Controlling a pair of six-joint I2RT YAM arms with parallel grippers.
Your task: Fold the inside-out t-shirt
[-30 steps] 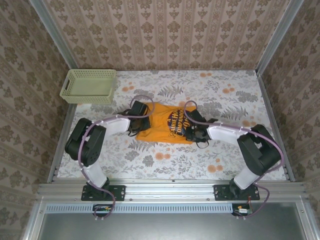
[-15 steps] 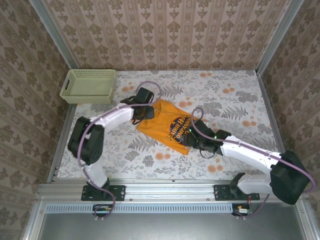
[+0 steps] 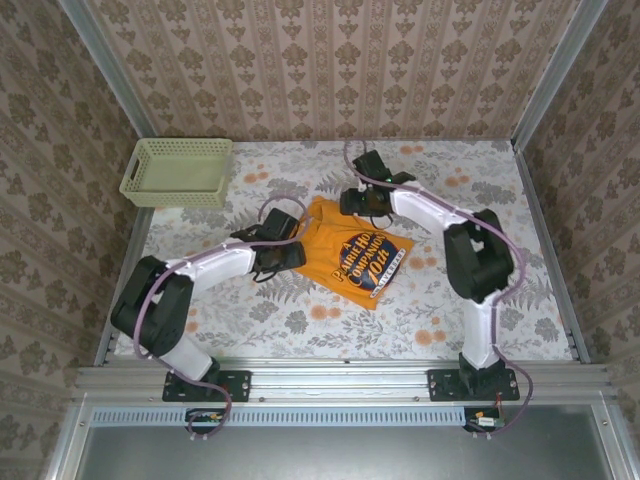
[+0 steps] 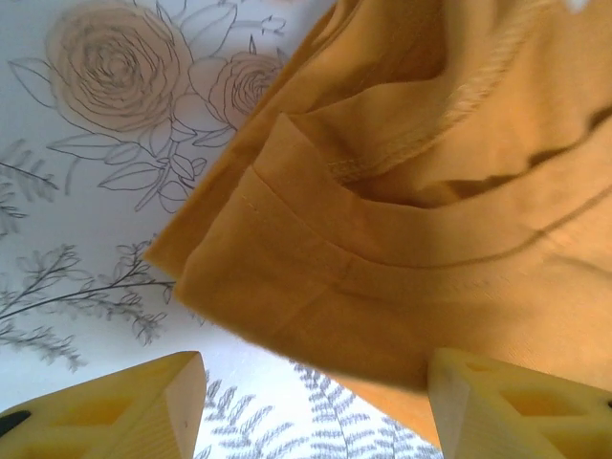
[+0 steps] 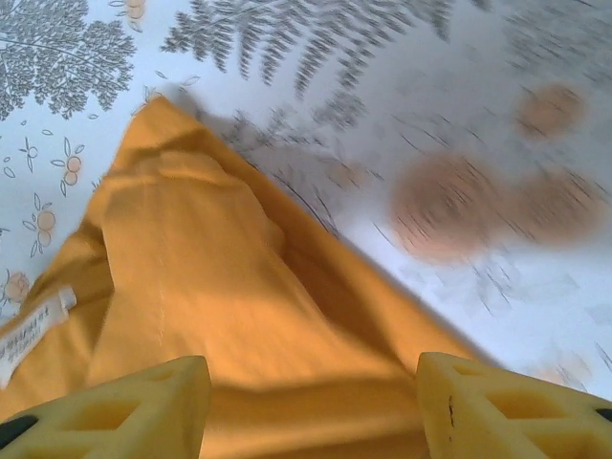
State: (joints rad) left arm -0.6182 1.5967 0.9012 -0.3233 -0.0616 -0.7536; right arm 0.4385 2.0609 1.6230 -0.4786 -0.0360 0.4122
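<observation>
lying rumpled, t-shirt (image 3: pixel 352 252), basket (image 3: pixel 172 197) well apart

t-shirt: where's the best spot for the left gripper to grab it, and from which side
Grip the t-shirt at its stacked, stitched hem, where the layers lie flat with a free edge on the table. Bring the open left gripper in low from the left, probably sliding one finger under that edge.
</observation>
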